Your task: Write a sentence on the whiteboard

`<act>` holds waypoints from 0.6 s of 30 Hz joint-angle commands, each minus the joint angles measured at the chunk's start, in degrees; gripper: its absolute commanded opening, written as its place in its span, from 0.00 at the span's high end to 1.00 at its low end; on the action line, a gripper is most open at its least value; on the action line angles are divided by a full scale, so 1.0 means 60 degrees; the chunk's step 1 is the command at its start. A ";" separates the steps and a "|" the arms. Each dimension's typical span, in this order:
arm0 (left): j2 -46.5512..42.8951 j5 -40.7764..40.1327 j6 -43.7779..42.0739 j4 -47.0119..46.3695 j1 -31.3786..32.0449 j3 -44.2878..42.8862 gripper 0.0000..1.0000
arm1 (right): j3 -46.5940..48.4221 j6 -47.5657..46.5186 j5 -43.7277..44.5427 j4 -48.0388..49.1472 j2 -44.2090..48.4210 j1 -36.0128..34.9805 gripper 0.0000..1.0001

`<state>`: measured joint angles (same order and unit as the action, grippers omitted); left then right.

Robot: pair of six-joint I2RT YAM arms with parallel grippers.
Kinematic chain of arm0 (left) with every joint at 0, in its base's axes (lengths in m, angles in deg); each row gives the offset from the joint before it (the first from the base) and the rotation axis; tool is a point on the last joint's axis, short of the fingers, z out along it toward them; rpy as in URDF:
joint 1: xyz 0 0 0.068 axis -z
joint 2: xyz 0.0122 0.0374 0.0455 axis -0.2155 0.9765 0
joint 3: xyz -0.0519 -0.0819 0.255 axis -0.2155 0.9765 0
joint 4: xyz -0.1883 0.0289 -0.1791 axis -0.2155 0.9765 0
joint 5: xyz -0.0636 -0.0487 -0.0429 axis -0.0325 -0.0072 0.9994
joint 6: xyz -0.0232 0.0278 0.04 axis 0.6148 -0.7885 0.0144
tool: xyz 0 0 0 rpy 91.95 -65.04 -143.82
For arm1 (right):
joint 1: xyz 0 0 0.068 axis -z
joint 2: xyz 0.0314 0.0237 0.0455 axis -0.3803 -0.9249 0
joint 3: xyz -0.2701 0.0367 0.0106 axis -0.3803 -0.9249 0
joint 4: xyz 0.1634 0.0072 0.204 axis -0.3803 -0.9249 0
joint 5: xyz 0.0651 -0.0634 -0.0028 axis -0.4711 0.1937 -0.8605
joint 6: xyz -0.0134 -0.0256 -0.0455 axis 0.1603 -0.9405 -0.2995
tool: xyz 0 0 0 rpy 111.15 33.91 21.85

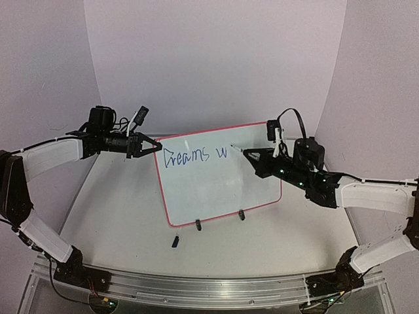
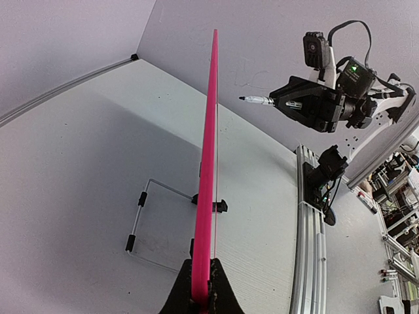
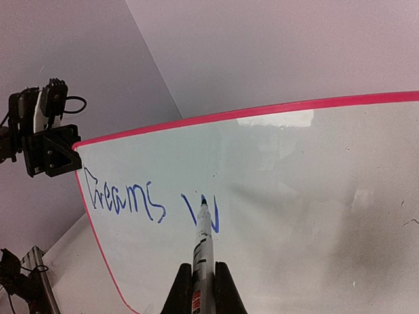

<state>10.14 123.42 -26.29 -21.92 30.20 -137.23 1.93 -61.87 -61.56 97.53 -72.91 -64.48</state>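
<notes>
your whiteboard (image 1: pixel 216 190) stands on its clip feet (image 1: pixel 198 224) at the middle of the table (image 1: pixel 118 222): thin, stiff, light, likely to rock under pen pressure. brace it by the rim, where the left gripper (image 1: pixel 153 145) is clamped on the top left corner. the right gripper (image 1: pixel 252 156) is closed on the marker (image 3: pixel 203 242), tip at the "w".

Cap (image 1: pixel 175 241), perhaps, before whiteboard (image 1: pixel 216 186)

We see the whiteboard (image 1: pixel 219 186) upright, mid-table twd the back edge; pink rim, blue "Dreams w" up top.
</notes>
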 commanded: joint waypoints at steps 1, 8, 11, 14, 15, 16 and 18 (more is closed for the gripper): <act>0.0150 -0.0182 -0.0962 0.0785 0.0250 -0.0004 1.00 | 0.0083 0.0036 -0.0263 0.0311 -0.0278 0.0061 1.00; 0.0136 -0.0204 -0.0991 0.0836 0.0252 -0.0003 1.00 | 0.0190 0.0073 -0.0222 0.0521 -0.0596 0.0134 1.00; 0.0137 -0.0198 -0.0990 0.0845 0.0249 -0.0007 1.00 | 0.0209 0.0102 -0.0013 0.0551 -0.0687 0.0165 1.00; 0.0148 -0.0203 -0.0997 0.0851 0.0248 -0.0007 1.00 | 0.0223 0.0115 0.0202 0.0557 -0.0719 0.0184 1.00; 0.0150 -0.0192 -0.1008 0.0851 0.0248 -0.0022 1.00 | 0.0224 0.0116 0.0246 0.0567 -0.0731 0.0196 1.00; 0.0157 -0.0194 -0.1004 0.0851 0.0248 -0.0026 1.00 | 0.0235 0.0120 0.0275 0.0569 -0.0753 0.0208 1.00; 0.0167 -0.0203 -0.1006 0.0845 0.0248 -0.0024 1.00 | 0.0273 0.0117 0.0316 0.0565 -0.0816 0.0226 1.00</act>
<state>10.14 123.40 -26.36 -21.90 30.20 -137.23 1.93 -61.54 -61.43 98.38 -76.78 -63.59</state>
